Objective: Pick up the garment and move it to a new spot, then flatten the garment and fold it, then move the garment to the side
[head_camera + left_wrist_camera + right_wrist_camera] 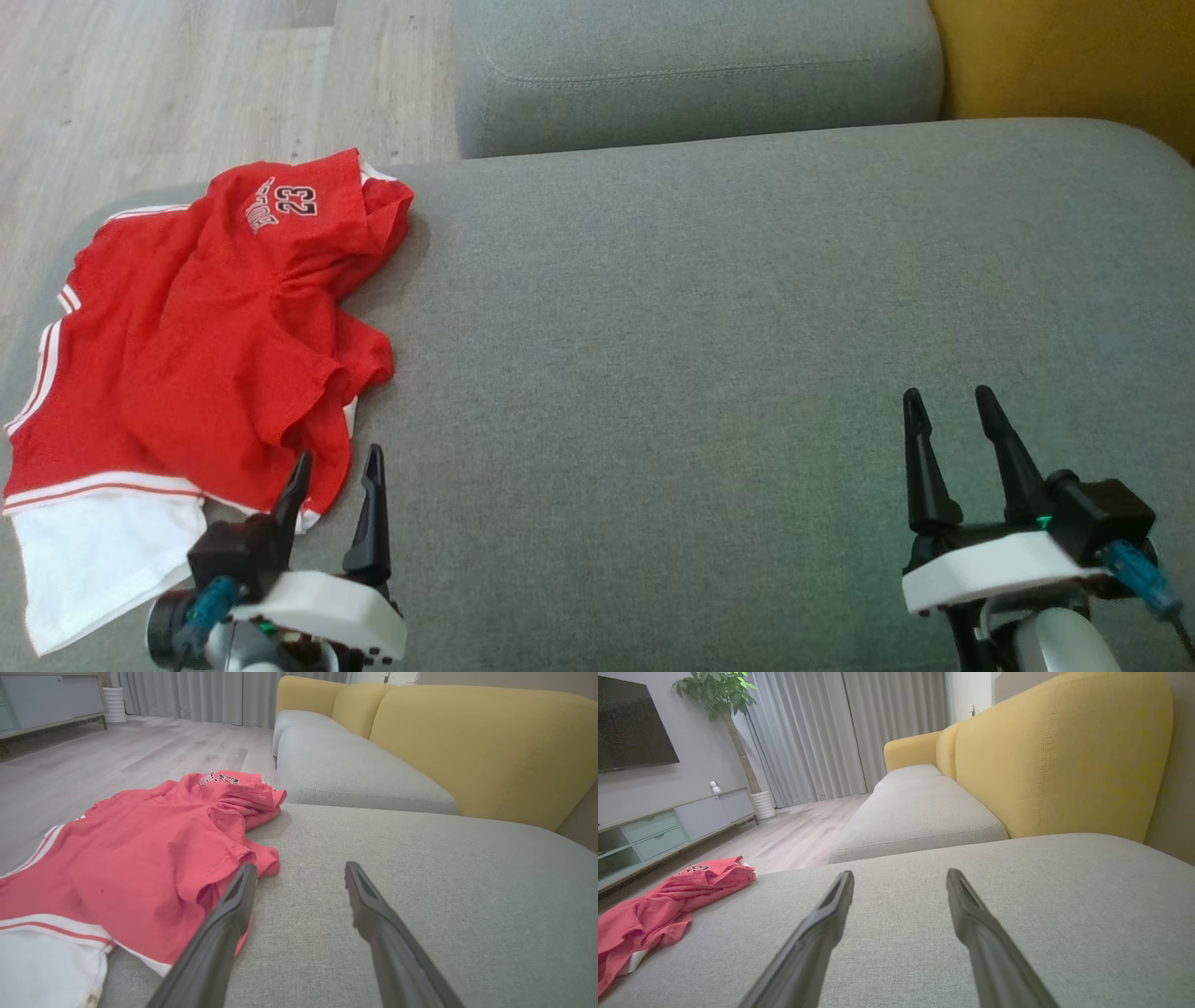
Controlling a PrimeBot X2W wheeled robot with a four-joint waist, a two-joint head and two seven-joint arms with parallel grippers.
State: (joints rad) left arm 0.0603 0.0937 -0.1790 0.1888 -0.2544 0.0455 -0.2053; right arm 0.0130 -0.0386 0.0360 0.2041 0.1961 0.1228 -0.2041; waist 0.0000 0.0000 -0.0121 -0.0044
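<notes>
On the left end of a wide grey sofa cushion (pixel 700 327), a crumpled red garment (pixel 187 345) is spread, edged with white stripes and printed with the number 23. A white layer is seen under its near hem. The left gripper (pixel 339 455) is held just at the garment's near right edge, its 2 dark fingers spread wide and nothing held between them. One finger is seen over the red hem, but whether the cloth is touched cannot be told. The right gripper (pixel 948 392) is held low over bare cushion, well apart from the garment, its jaws also spread wide and empty. A second grey cushion (pixel 691 75), a yellow backrest (pixel 1064 65) and a pale wooden floor (pixel 187 84) are seen beyond.
</notes>
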